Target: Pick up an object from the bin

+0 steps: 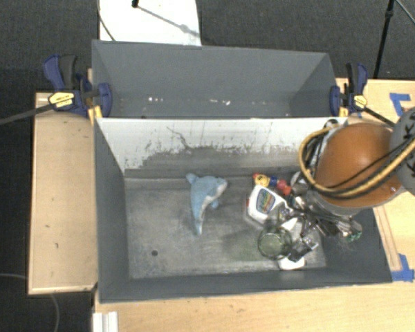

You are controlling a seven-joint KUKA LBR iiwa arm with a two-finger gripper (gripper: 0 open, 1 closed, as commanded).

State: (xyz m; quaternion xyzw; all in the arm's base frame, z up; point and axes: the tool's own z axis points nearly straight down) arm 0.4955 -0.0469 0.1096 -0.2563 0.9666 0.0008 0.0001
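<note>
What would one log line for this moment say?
gripper: low at right end of bin, over small heap by white labelled packet | blue soft toy: apart, mid-floor

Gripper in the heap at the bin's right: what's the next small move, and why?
Probably a short, straight drop onto the greenish clear round thing. The gripper hangs right beside it, and the white labelled packet crowds in just behind, so a sideways shift would likely shove the heap. The blue soft toy lies apart, mid-bin.

Orange-capped arm (pixel 351 162) from the right, end effector (pixel 295 235) down low
</note>
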